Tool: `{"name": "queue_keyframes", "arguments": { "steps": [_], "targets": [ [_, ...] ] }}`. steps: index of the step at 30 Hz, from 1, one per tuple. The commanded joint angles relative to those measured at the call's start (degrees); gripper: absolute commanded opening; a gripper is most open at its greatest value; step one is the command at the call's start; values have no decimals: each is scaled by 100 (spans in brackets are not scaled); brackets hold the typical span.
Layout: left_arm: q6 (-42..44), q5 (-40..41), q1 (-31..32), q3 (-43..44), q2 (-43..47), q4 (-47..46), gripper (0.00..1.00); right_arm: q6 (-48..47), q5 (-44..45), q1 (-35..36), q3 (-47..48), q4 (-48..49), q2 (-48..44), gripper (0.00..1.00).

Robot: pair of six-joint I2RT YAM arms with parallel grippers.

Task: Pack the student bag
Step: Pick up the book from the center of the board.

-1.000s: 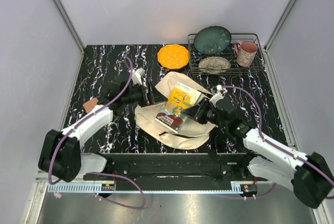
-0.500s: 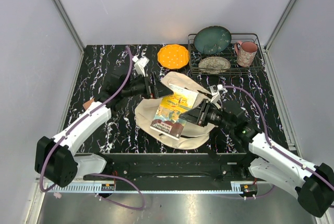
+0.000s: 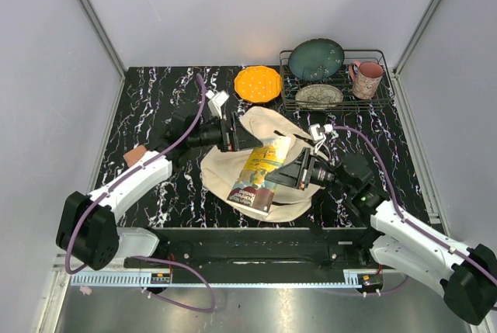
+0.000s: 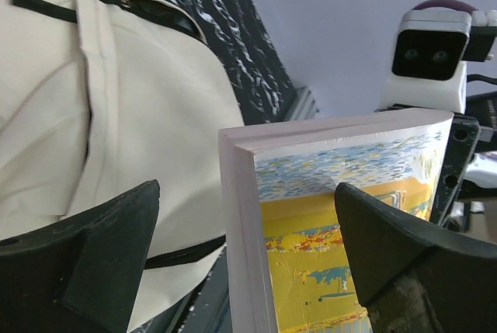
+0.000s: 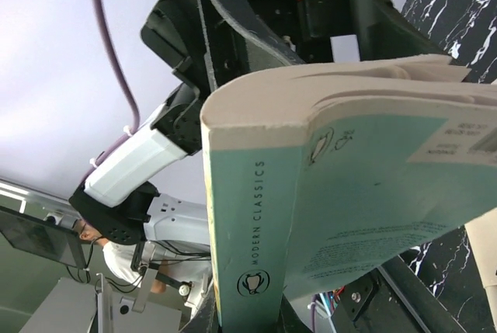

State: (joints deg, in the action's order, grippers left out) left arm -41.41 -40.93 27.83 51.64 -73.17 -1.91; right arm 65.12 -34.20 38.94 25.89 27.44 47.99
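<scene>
The student bag lay flat in the middle of the black marbled table, its cream fabric spread out between the two arms. Over it, the right gripper was clamped on one edge of a paperback book, holding it tilted above the bag with the yellow and blue cover facing up. The left gripper sat at the book's far end with its jaws spread wide; from the left wrist, the book's corner stood between the two black fingers, and I could not tell whether either one touched it. At the back, an orange plate rested beside a wire rack holding a teal plate and a pink mug
</scene>
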Motion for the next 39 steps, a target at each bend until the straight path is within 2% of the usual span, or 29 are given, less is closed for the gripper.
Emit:
{"name": "queue_keyframes", "arguments": {
  "steps": [1,5,12,16,19,27,32,33,35,37,39],
  "targets": [
    [-762,-907,38,-338,-119,-1572,99,71,-132,26,118,1106,-281,0],
    [-711,-1005,38,-251,-5,-1454,99,-165,228,26,92,518,-518,0],
    [-553,-611,3,-286,381,-1066,99,-544,1176,26,223,-756,-1212,0],
    [-159,13,-76,-137,697,-191,99,-492,2345,26,417,-2711,-1152,0],
    [149,418,-76,-5,821,391,99,-308,3084,26,330,-3498,-906,0],
    [98,244,-76,-365,769,420,99,-184,3603,26,4,-3209,280,2],
    [195,357,-76,-409,848,596,99,132,3982,26,-22,-3465,308,11],
    [186,340,-76,-418,822,596,99,158,4026,26,-40,-3482,264,25],
    [159,314,-68,-409,778,543,99,229,4070,26,-40,-3552,220,32],
    [142,287,-76,-409,716,482,99,281,4096,17,-40,-3579,229,43],
    [115,261,-68,-409,664,438,99,317,4070,26,-75,-3431,290,44]
  ]
}}
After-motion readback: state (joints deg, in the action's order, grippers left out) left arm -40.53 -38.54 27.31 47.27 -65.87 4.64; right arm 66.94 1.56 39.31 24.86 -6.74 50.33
